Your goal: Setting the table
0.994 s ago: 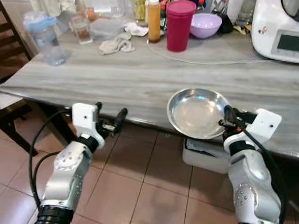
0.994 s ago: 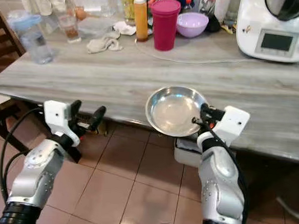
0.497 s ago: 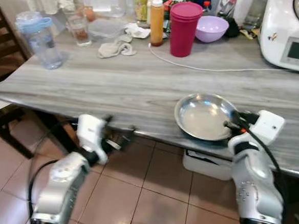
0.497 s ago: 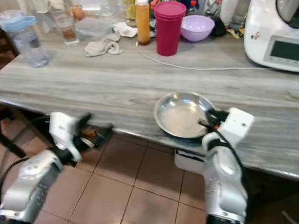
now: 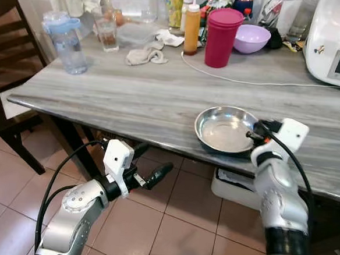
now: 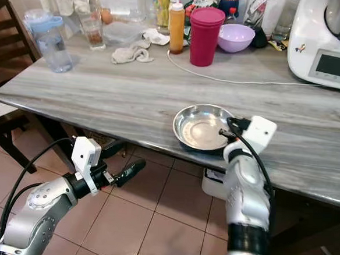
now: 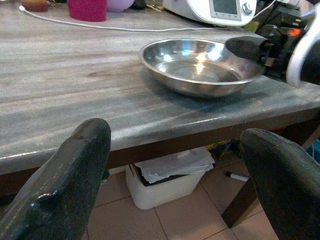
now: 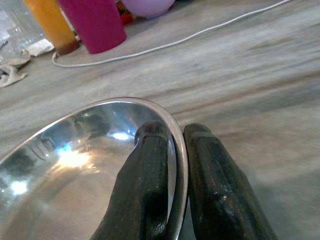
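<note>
We see the steel bowl (image 5: 226, 129) sitting on the grey wood-grain table (image 5: 131, 95), close to its near edge and toward the robot's right. The right gripper (image 5: 255, 133) pinches the bowl's rim on the right side — in the right wrist view one black finger lies inside the rim and the other outside it, the two pressed tight on the thin metal (image 8: 179, 150). The silver right arm rises to it from below the table edge.

The left gripper (image 5: 149, 180) hangs in front of the table's edge, over the tiled floor (image 5: 169, 221), well apart from the bowl. Its two fingers are spread wide with nothing between them; in the left wrist view we look between the parted fingertips (image 7: 75, 170) toward the bowl and the right gripper on its rim.

Farther back on the table stand a magenta tumbler (image 5: 222, 29), an orange bottle (image 5: 192, 28) just beside it, and a lilac bowl (image 5: 251, 38). A white cable (image 5: 249, 81) runs across the tabletop in front of them toward a white kitchen machine (image 5: 339, 40) at the far right. At the left we make out a crumpled cloth (image 5: 144, 56), a glass (image 5: 108, 31) and a clear plastic jug with a blue lid (image 5: 67, 41). A dark wooden chair (image 5: 11, 64) stands at the table's left end — and a white bin (image 5: 233, 187) rests on the floor under the table
</note>
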